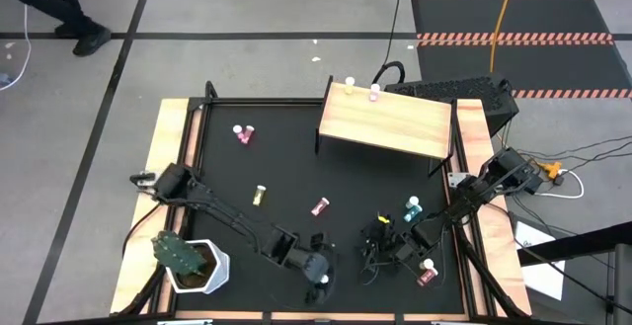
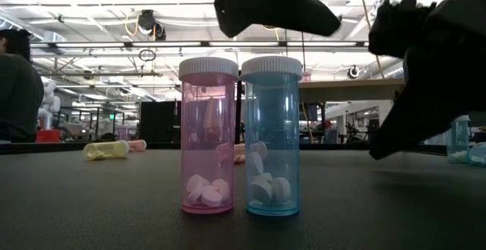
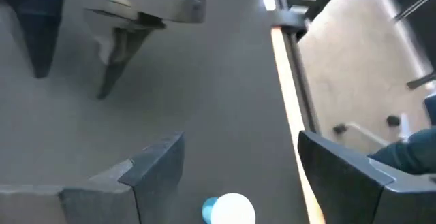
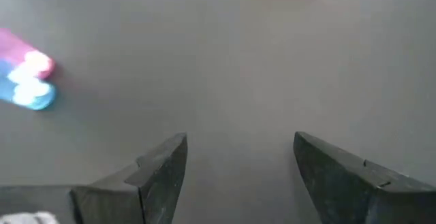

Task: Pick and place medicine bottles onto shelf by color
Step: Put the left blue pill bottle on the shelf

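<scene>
left gripper [image 3: 231, 176] jaws spread | teal bottle [image 3: 228, 210] upright between them | light, rigid, slick plastic, tips easily | grip mid-body | right gripper [image 4: 238, 176] jaws spread, empty

Bright overhead ceiling light; wrist views blurred, perhaps motion; low view backlit, arms silhouetted.
</scene>
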You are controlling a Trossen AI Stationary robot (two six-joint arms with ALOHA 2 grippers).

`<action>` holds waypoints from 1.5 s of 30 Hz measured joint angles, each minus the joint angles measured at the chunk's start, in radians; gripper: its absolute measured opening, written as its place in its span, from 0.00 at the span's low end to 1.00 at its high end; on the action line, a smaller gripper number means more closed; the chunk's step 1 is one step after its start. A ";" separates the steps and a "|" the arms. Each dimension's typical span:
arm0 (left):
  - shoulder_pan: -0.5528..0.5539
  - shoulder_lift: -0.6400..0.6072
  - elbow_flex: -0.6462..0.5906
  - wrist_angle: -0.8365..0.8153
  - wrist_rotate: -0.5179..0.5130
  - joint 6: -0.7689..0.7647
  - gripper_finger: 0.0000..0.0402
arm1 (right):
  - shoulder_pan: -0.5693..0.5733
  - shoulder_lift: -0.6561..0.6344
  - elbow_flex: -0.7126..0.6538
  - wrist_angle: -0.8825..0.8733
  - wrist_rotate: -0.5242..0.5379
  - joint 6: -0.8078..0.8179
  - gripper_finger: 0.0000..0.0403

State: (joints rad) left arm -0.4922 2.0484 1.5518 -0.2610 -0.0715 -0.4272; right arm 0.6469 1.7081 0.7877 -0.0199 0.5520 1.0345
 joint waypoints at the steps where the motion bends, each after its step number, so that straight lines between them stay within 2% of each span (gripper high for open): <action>1: -0.002 0.019 0.034 -0.037 0.000 0.001 0.71 | 0.000 0.000 -0.006 -0.006 0.000 0.016 0.65; 6: -0.015 0.085 0.146 -0.232 -0.006 0.017 0.71 | -0.002 0.000 -0.018 -0.011 -0.002 0.046 0.65; 12: -0.024 0.090 0.170 -0.344 -0.018 -0.029 0.71 | -0.002 0.000 -0.018 -0.014 -0.002 0.052 0.65; 25: -0.039 0.095 0.159 -0.320 -0.056 -0.030 0.70 | -0.006 0.000 -0.018 -0.015 -0.002 0.051 0.65; 36: -0.040 0.095 0.159 -0.320 -0.050 0.014 0.47 | -0.005 0.000 -0.018 -0.014 -0.006 0.053 0.65; 41: -0.040 0.106 0.157 -0.312 -0.041 0.025 0.45 | -0.004 0.000 -0.018 -0.013 -0.006 0.053 0.65; 45: -0.040 0.119 0.158 -0.315 -0.036 0.024 0.47 | -0.004 0.000 -0.018 -0.008 -0.010 0.053 0.65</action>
State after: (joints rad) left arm -0.5326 2.1672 1.7101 -0.5764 -0.1074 -0.4027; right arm 0.6426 1.7081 0.7700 -0.0284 0.5422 1.0878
